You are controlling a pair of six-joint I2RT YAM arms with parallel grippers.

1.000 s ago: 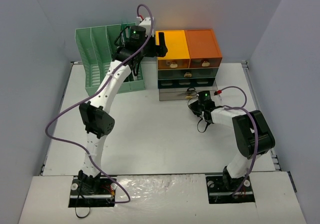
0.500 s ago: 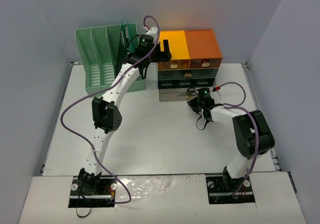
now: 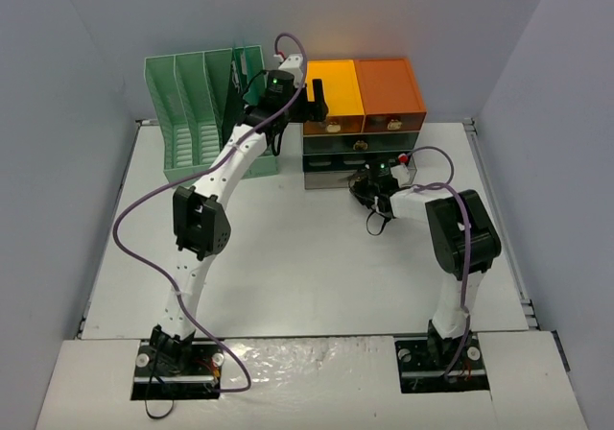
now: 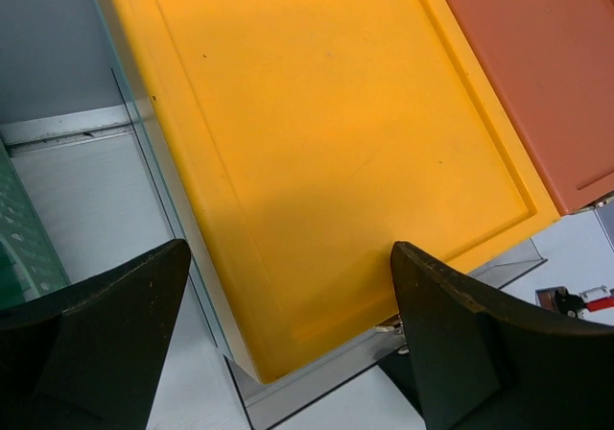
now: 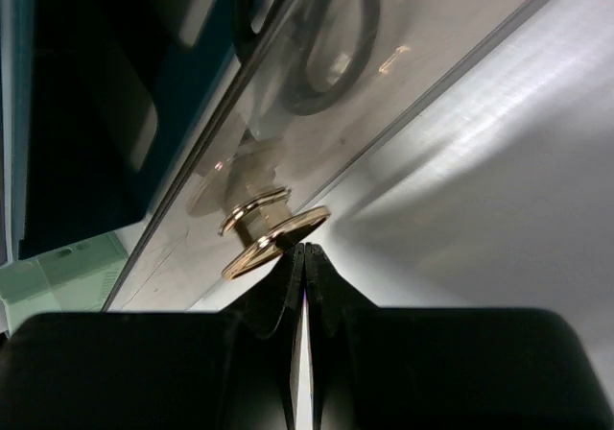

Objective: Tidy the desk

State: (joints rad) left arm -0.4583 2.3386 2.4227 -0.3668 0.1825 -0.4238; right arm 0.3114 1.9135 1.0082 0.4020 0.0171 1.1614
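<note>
Mid-frame at right wrist: right jaws shut, empty, tips just below-right of the drawer knob (image 5: 275, 241). Left jaws wide over yellow cabinet (image 4: 317, 132), farther off.

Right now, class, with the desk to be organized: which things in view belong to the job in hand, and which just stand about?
In the job: desk; drawer cabinet; its clear bottom drawer; gold knob; right gripper, shut at that knob; left gripper, open over the yellow top.
Standing about: green file rack, untouched.
</note>
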